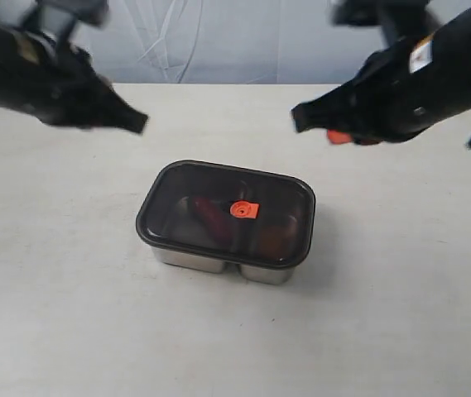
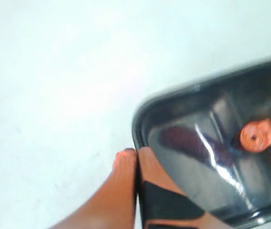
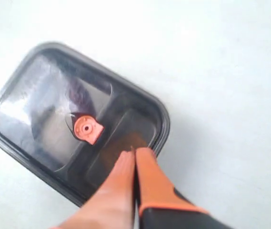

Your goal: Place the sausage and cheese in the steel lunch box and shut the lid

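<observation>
The steel lunch box (image 1: 187, 260) stands mid-table with the dark smoky lid (image 1: 185, 192) lying on top, its orange valve (image 1: 242, 210) at centre. Through the lid the red sausage (image 1: 210, 217) shows in the larger compartment; a dim orange-brown shape, probably the cheese (image 1: 275, 236), shows in the smaller one. My left gripper (image 1: 140, 122) hangs above the table to the box's left, shut and empty; its fingertips (image 2: 125, 155) sit over the lid's corner (image 2: 142, 119). My right gripper (image 1: 299, 117) hangs above on the right, shut and empty, with its fingertips (image 3: 145, 155) over the lid (image 3: 40, 90).
The box rests on a plain white table (image 1: 61, 273). A pale sheet hangs behind the table's far edge.
</observation>
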Controlling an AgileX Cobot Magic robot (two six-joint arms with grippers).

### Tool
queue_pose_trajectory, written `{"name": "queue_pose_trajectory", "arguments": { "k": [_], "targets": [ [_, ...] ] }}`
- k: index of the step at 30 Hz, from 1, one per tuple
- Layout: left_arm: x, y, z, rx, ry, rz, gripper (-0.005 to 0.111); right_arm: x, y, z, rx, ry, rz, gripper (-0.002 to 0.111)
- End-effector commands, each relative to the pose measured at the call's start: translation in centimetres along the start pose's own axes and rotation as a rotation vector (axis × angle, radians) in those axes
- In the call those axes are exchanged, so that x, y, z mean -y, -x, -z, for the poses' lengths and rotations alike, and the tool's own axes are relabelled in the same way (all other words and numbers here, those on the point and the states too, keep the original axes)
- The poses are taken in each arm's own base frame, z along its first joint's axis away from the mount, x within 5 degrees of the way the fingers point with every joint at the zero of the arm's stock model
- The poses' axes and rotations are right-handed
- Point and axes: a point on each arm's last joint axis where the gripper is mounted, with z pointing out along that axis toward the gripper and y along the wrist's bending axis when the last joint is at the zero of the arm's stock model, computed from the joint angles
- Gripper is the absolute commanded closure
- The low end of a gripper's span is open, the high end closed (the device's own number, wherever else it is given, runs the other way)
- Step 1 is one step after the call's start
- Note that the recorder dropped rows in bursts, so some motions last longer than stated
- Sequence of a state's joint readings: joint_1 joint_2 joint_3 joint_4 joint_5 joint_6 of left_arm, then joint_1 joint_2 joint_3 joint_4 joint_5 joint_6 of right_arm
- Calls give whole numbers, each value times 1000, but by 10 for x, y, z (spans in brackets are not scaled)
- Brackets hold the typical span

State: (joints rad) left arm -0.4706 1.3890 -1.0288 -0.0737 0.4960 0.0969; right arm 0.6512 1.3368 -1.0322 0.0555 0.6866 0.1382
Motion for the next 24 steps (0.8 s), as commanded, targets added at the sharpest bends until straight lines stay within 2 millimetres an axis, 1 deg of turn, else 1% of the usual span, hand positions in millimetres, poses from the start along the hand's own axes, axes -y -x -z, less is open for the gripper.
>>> {"name": "queue_pose_trajectory", "arguments": {
  "k": [1, 3, 5, 7, 8, 10, 12, 15, 18, 22, 23, 24],
  "targets": [
    [0, 11, 110, 334, 11, 37, 107, 5, -14, 86, 149, -28, 6, 109],
    [5, -1, 156, 467, -19, 70, 107, 3, -24, 117, 221, 7, -1, 109],
    [8, -19, 188, 548, -40, 83, 107, 2, -35, 135, 289, 42, -7, 109],
    [12, -42, 213, 593, -55, 83, 107, 2, -47, 144, 345, 74, -15, 109],
    [13, -55, 220, 585, -60, 78, 107, 2, -56, 148, 361, 92, -26, 109],
    [16, -78, 231, 539, -77, 85, 107, 3, -74, 150, 346, 127, -53, 109],
    [19, -96, 239, 489, -93, 92, 107, 0, -90, 152, 301, 186, -93, 109],
    [21, -115, 252, 469, -98, 76, 107, -3, -105, 158, 222, 238, -116, 109],
    [23, -127, 264, 513, -100, 69, 107, -5, -112, 163, 198, 269, -125, 109],
    [23, -135, 274, 561, -98, 63, 107, -5, -113, 164, 202, 278, -128, 109],
    [24, -136, 275, 567, -98, 62, 107, -5, -113, 164, 209, 279, -128, 109],
    [24, -137, 277, 574, -98, 61, 107, -2, -116, 172, 260, 267, -157, 109]
  ]
}}
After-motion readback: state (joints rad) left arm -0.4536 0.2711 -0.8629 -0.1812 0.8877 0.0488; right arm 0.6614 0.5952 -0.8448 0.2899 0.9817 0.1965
